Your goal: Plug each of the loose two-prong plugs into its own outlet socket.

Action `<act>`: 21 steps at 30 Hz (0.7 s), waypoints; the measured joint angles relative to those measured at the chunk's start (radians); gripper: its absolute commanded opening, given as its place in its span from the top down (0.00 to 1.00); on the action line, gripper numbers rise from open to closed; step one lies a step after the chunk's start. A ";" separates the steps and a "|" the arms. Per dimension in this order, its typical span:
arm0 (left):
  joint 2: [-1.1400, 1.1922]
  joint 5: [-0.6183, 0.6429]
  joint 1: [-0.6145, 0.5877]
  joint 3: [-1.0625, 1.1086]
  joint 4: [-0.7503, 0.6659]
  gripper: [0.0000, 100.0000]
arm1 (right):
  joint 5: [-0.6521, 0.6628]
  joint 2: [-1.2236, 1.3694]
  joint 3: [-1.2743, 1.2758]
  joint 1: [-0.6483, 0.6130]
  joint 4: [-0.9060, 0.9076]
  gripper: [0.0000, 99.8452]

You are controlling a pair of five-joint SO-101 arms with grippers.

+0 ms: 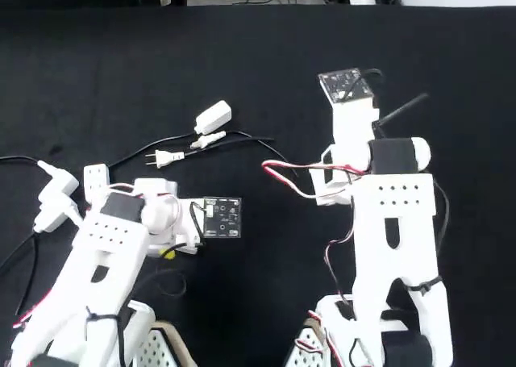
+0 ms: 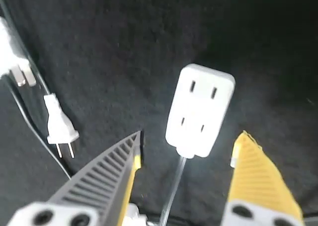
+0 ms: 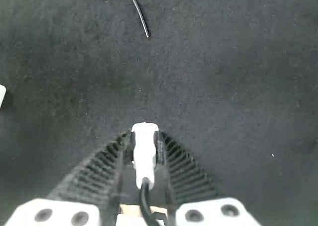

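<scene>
L gripper (image 2: pixel 191 136), lower left of high view: fingers wide apart, socket (image 2: pixel 200 107) between them, touching neither. Socket is a white block w/ two slot pairs. Loose plug (image 1: pixel 164 158), centre-left: white, two prongs, black cord. R gripper (image 3: pixel 145 136), upper right of centre: clamped on held plug (image 3: pixel 144 159), white w/ black cord.

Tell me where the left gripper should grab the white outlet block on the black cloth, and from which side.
Grip the outlet block across its two long side walls, coming down from above. It lies flat, socket face up, with straight parallel sides, and the open left gripper straddles its cord end. That hold probably keeps the slots free.
</scene>
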 measured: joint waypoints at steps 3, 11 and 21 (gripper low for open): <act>0.083 -0.005 0.008 0.000 -0.066 0.71 | 0.003 0.000 0.000 0.005 0.000 0.99; 0.261 -0.005 0.008 0.000 -0.129 0.79 | 0.006 0.000 0.000 0.005 0.000 0.99; 0.275 0.281 0.011 0.000 -0.129 0.96 | 0.006 0.000 0.000 0.006 0.000 0.99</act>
